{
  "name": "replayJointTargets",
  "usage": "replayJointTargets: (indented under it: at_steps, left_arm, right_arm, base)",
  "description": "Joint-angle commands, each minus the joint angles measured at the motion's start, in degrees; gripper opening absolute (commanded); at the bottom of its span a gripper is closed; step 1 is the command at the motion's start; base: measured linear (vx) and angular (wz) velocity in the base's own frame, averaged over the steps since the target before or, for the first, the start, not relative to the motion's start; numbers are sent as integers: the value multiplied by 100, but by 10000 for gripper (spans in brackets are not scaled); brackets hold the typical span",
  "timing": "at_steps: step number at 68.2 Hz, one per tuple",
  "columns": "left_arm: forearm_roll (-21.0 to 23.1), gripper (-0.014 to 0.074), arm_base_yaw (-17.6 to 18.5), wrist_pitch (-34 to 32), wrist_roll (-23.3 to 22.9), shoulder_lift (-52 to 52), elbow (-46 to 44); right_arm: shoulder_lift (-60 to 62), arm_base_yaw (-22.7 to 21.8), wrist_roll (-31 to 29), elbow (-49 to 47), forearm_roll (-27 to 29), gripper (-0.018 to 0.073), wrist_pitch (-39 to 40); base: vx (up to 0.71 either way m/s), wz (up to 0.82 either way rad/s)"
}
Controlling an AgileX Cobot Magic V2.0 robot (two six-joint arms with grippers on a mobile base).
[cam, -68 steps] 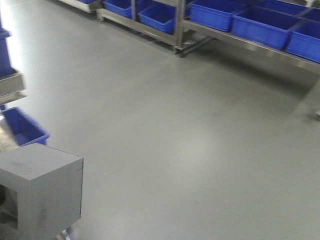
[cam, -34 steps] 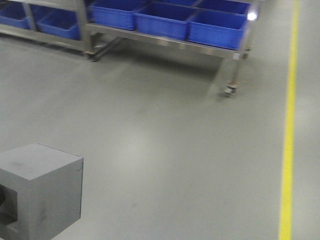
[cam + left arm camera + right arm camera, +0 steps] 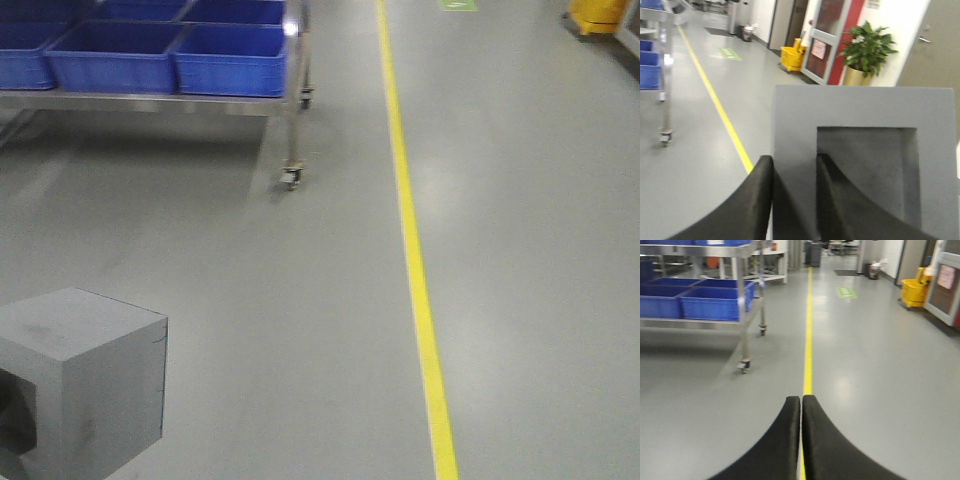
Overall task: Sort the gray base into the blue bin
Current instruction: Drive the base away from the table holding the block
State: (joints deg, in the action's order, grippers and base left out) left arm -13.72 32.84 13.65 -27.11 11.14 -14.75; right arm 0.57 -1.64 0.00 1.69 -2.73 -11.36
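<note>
The gray base [image 3: 85, 385] is a matte gray cube held at the lower left of the front view. In the left wrist view the gray base [image 3: 865, 115] takes up the lower right, its square recess facing the camera. My left gripper [image 3: 794, 162] is shut on the wall of the base, one finger outside and one inside the recess. My right gripper [image 3: 801, 401] is shut and empty above the floor. Several blue bins [image 3: 230, 55] sit on a wheeled steel rack at the far left; they also show in the right wrist view [image 3: 715, 302].
A yellow floor line [image 3: 415, 270] runs away down the gray floor. The rack's caster [image 3: 291, 178] stands near it. A yellow mop bucket [image 3: 914, 291], a door and a potted plant [image 3: 867, 50] stand by the right wall.
The whole view has swung to the right: the rack of blue bins slid from the top centre to the far left, and the yellow line came to the middle. The base stays held.
</note>
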Motion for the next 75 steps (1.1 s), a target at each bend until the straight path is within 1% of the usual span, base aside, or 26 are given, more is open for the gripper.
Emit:
replayJointTargets:
  at_steps: [1, 13, 24, 75]
  left_arm:
    - [-3, -7, 42, -613, -26, 39, -165]
    - [-3, -7, 42, -613, -26, 39, -165]
    - [-3, -7, 42, -613, -26, 39, -165]
    - [-3, -7, 42, -613, -26, 39, -165]
  right_arm:
    - [91, 6, -69, 42, -27, -5, 410]
    - [91, 6, -69, 42, -27, -5, 410]
    - [91, 6, -69, 42, -27, -5, 410]
    - [91, 6, -69, 42, -27, -5, 410]
  base:
    - [20, -57]
    - [22, -43]
    - [25, -17]
    - [34, 8]
